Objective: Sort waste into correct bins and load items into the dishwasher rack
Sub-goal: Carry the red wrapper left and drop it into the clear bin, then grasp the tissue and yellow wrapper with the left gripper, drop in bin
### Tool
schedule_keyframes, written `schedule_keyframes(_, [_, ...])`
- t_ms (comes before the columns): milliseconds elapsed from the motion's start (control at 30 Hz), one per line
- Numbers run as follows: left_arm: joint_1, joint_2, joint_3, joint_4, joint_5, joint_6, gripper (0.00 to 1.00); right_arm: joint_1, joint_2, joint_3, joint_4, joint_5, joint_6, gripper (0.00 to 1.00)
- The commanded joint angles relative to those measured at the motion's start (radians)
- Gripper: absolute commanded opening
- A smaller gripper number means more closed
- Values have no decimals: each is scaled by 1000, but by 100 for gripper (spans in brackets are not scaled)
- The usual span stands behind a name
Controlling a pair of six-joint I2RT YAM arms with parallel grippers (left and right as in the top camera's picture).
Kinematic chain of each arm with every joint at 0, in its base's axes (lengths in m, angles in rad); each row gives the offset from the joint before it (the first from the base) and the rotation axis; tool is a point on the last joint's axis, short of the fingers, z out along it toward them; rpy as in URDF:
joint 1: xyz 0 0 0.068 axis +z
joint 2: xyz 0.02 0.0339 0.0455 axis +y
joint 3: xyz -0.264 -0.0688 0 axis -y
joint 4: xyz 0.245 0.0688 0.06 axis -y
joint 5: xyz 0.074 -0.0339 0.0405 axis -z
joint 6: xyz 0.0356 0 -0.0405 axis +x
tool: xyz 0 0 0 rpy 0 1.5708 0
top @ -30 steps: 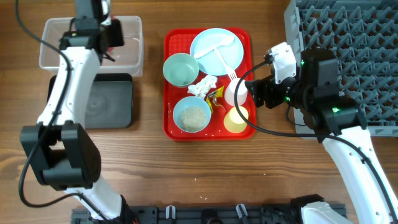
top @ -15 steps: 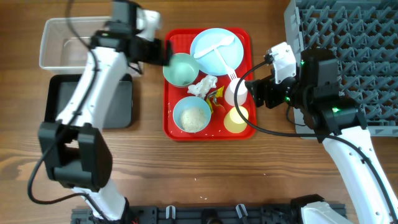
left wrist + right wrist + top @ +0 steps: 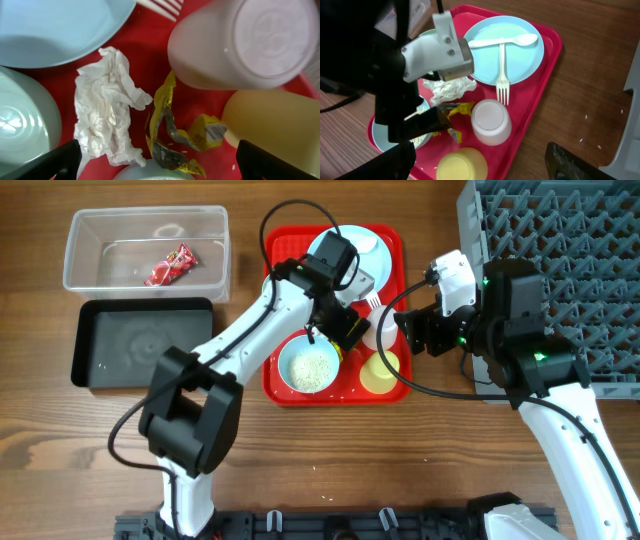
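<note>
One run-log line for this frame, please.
left pincer: open, over crumpled white tissue and crinkly yellow wrapper on flat red tray | right pincer: open, empty, at tray edge | crinkly red wrapper: in clear plastic tub

Brown wood-grain table (image 3: 400, 470), even light, black rail (image 3: 300, 526) at near edge

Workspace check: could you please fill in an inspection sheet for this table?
Surface: wooden table, white grains loose on it.
Job's things: plate, spoon, fork, bowl of rice, second bowl, white cup, yellow cup, tissue and yellow wrapper on the red tray; red wrapper in the clear bin; black bin and rack look bare.
Clutter: nothing seen.
Grippers: left gripper open over the tissue; right gripper open by the white cup.
Cables: black cable loops above the tray, second cable beside the yellow cup.
Surroundings: nothing seen.
</note>
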Motion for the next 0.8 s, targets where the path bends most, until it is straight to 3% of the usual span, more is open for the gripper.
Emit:
schedule_keyframes(0, [-11,40,-2,-4,-29,20,99,-2,13,18,-1,-24,1,86])
schedule_keyframes(467, [-10,134,-2,72,-122,20,96,-2,25,17,-1,-24,1,86])
schedule_keyframes(567, [-10,137,-2,76,-121,20,68,-2,37,17,-2,-24,1,86])
schedule_keyframes(700, [-10,137,-2,77,-122,19,9,-2,45,17,-2,-24,1,86])
schedule_keyframes(767, [-10,136,-2,79,-121,16,4,-2,46,17,-2,-24,1,86])
